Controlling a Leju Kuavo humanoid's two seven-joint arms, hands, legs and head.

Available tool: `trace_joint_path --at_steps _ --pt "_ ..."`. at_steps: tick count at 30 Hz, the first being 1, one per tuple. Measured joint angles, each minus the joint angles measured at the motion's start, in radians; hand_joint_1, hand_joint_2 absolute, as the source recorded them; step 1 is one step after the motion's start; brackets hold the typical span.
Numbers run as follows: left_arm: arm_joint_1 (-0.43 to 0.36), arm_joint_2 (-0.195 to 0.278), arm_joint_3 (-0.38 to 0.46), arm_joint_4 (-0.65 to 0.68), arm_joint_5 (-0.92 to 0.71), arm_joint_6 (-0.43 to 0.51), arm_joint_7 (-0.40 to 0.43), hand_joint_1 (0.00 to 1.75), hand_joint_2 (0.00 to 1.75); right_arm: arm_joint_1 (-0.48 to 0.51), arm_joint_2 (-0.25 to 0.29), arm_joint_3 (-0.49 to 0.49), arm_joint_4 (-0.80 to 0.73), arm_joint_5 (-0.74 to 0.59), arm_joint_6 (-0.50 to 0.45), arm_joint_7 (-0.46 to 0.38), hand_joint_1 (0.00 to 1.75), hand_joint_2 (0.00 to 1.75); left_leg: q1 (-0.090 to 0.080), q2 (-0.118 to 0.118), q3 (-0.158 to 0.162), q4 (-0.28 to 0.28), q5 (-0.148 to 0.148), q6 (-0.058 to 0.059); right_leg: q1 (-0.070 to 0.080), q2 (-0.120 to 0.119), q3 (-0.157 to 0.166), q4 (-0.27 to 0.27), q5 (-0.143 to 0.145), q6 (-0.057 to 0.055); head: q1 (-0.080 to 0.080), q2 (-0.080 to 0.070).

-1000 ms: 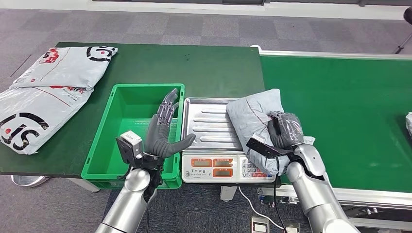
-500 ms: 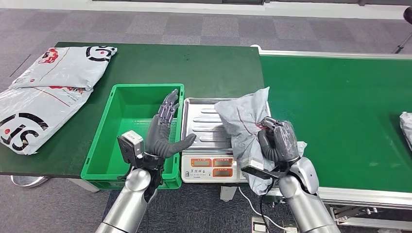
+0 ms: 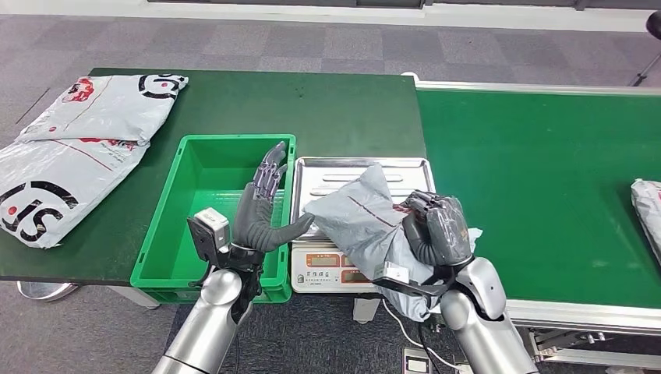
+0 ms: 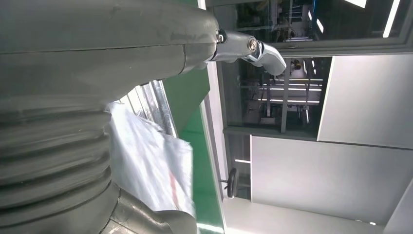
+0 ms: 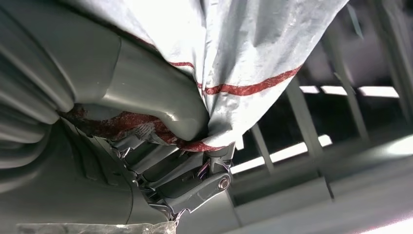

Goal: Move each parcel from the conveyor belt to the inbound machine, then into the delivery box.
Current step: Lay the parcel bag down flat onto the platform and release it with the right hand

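Since the earlier frame my right hand [image 3: 436,228] has carried the grey parcel [image 3: 362,222] leftward, off the conveyor belt [image 3: 546,179] edge and over the scale pan; the parcel has tipped from upright to slanting, its leading corner now reaching toward my left hand [image 3: 261,210]. The left hand has not shifted.

Nearest: my right fingers [image 3: 417,206] are closed on the parcel's near end, bunching the film; the right wrist view shows it pinched against the thumb. The parcel hangs over the front of the inbound machine [image 3: 343,269], covering part of its display, with its upper part over the steel pan [image 3: 335,175]. I cannot tell whether it rests there yet.

Beside it, my left fingers [image 3: 269,167] stand spread, holding nothing, above the green delivery box [image 3: 167,218].

Further off, a second parcel [image 3: 647,206] lies on the belt, and printed bags [image 3: 70,148] lie on the table [image 3: 343,109].

Risk, in my judgement: released here, the overhanging portion could drag the parcel off the front edge. The slack film may also slip through my grip.
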Motion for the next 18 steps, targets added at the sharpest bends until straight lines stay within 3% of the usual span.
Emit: trace_joint_path --at_steps 2,3,9,18 --pt "-0.001 0.000 -0.002 0.000 0.000 0.002 0.000 0.00 1.75 -0.019 -0.002 0.012 0.032 0.049 0.040 0.071 1.70 1.75 0.000 0.000 0.000 0.000 0.000 0.000 0.000 0.000 0.000 0.000 0.000 0.000 0.000 0.000" --pt "-0.001 0.000 -0.004 0.000 0.000 0.002 0.000 0.00 1.75 -0.027 -0.003 0.016 0.048 0.064 0.060 0.103 1.75 1.75 0.000 0.000 0.000 0.000 0.000 0.000 0.000 0.000 0.000 0.000 0.000 0.000 0.000 0.000" --pt "-0.001 0.000 -0.006 0.002 0.001 0.007 0.000 0.00 1.75 -0.062 -0.008 0.021 0.122 0.082 0.075 0.212 1.75 1.75 0.000 0.000 0.000 0.000 0.000 0.000 0.000 0.000 0.000 0.000 0.000 0.000 0.000 0.000" --pt "-0.001 0.001 -0.006 0.003 0.001 0.008 0.000 0.00 1.75 -0.076 -0.010 0.021 0.158 0.082 0.058 0.229 1.75 1.75 0.000 0.000 0.000 0.000 0.000 0.000 0.000 0.000 0.000 0.000 0.000 0.000 0.000 0.000"
